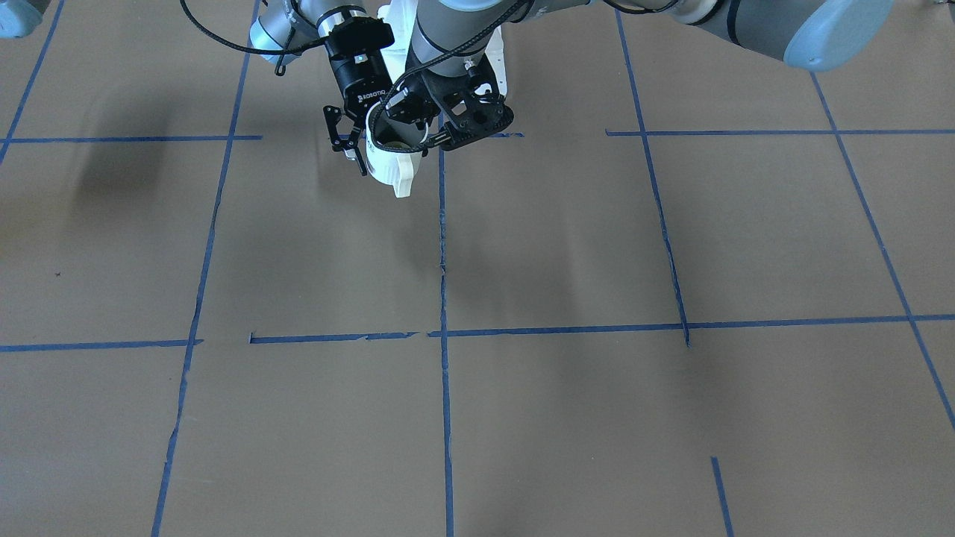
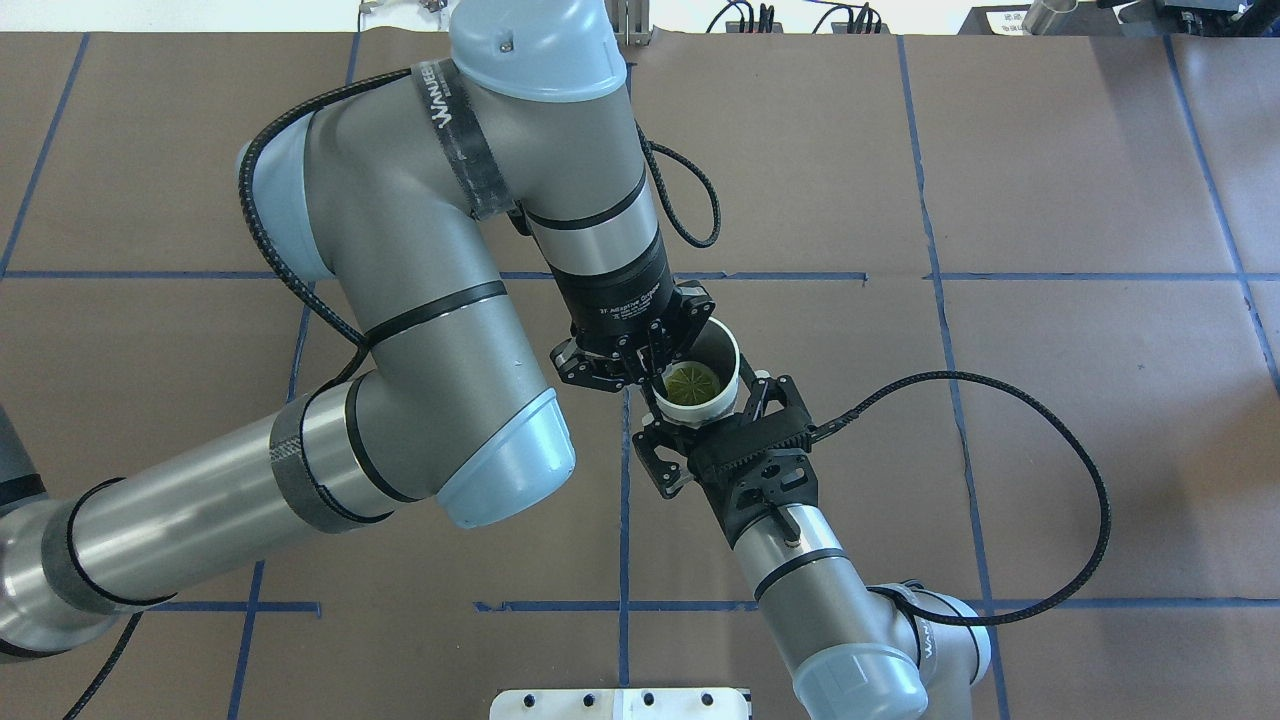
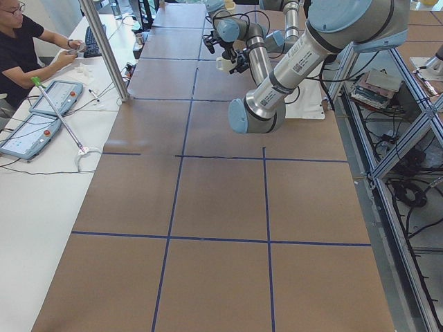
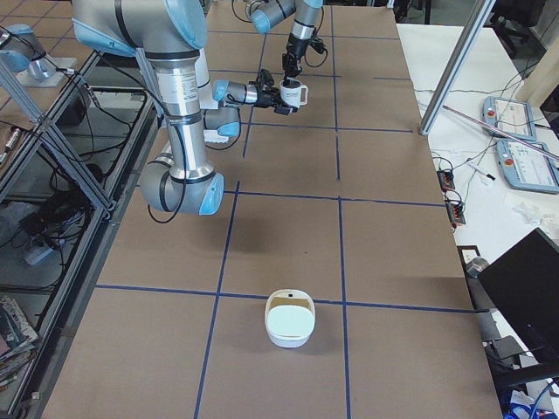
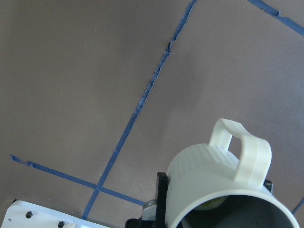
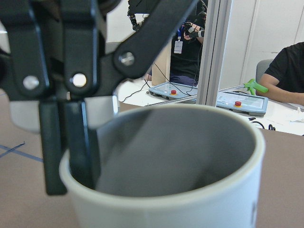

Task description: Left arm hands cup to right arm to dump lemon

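Note:
The white ribbed cup [image 2: 712,398] hangs upright above the brown table, near the robot's base. The yellow-green lemon [image 2: 690,382] lies inside it. My left gripper [image 2: 655,375] comes down from above and is shut on the cup's rim, with one finger inside and one outside. The right wrist view shows that finger [image 6: 78,142] inside the cup [image 6: 190,199]. My right gripper [image 2: 715,425] reaches in level from the robot's side, and its open fingers [image 1: 342,138] stand on either side of the cup's lower body. The cup's handle [image 5: 242,147] shows in the left wrist view.
A white bowl [image 4: 290,319] sits on the table toward the robot's right end. The robot's white base plate [image 2: 620,703] is at the near edge. An operator [image 3: 28,48], teach pendants [image 3: 48,97] and a metal post [image 3: 107,52] stand along the far side.

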Tool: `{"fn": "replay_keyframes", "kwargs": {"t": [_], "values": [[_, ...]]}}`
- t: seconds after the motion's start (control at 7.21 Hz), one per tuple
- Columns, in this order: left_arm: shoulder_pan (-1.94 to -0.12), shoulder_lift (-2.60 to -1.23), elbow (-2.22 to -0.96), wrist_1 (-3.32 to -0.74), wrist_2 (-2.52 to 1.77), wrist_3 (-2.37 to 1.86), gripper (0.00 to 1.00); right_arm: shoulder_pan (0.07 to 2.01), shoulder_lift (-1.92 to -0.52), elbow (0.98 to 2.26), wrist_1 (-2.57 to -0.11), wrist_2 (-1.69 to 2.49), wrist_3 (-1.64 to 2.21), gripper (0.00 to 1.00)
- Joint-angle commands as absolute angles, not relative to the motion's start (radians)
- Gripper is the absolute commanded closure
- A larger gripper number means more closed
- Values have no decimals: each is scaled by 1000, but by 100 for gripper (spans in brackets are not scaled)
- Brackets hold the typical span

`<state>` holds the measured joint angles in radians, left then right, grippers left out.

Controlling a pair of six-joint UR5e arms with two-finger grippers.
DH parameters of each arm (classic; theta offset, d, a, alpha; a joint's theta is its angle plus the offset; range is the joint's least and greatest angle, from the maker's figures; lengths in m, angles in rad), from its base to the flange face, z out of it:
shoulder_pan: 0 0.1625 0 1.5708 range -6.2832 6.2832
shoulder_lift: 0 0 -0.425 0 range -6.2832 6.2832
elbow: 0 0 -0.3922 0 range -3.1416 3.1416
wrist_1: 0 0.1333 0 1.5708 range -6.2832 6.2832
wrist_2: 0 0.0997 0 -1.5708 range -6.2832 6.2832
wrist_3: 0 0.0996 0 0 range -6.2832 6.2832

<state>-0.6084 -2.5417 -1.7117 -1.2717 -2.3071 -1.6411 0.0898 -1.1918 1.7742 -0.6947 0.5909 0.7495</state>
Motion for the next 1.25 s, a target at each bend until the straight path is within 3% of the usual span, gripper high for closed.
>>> {"fn": "replay_keyframes", "kwargs": {"t": [0.0, 0.14, 0.28, 0.42, 0.56, 0.83, 1.11], "values": [[-603, -2552, -1709, -1272, -2307, -1646, 91, 86, -1190, 1773, -683, 591, 659, 30], [-601, -2553, -1709, -1273, -2307, -1646, 86, 80, -1190, 1773, -683, 591, 654, 52], [-601, -2551, -1709, -1273, -2309, -1646, 67, 78, -1190, 1773, -684, 591, 652, 62], [-603, -2549, -1710, -1276, -2307, -1644, 11, 77, -1190, 1773, -683, 589, 652, 66], [-603, -2546, -1726, -1278, -2307, -1644, 0, 77, -1192, 1772, -683, 588, 652, 69], [-635, -2495, -1887, -1275, -2306, -1644, 0, 71, -1195, 1773, -678, 583, 656, 78], [-696, -2479, -1919, -1275, -2306, -1644, 0, 80, -1210, 1773, -626, 536, 667, 86]]}}
